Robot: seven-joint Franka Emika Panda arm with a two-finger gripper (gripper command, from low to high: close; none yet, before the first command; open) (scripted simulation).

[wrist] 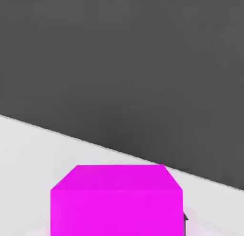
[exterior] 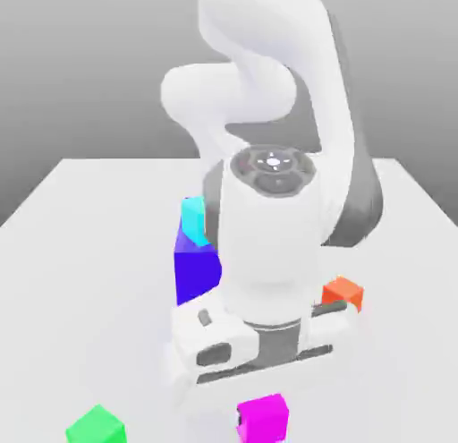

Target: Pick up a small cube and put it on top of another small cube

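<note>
Exterior view: white arm (exterior: 268,164) bent low over white table (exterior: 80,253). Magenta cube (exterior: 264,418) directly under hand, upright, 1 face toward camera, no long axis. Gripper (exterior: 261,398) pinched shut on it. Green cube (exterior: 97,427) at exterior view's left, orange cube (exterior: 343,293) right, blue-violet block (exterior: 194,269) behind.

Hand view: magenta cube (wrist: 116,201) close, square-on, flat top level.

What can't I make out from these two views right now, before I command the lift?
- Contact between the pincer and the magenta cube: in the exterior view the hand's body covers the cube's top.
- Magenta cube's underside: cut off by the hand view's edge, so whether it rests on the table is unclear.
- Cyan block and blue-violet block: partly hidden behind the arm, exterior view.
- Green cube: its base is cut off by the exterior view's lower edge.
</note>
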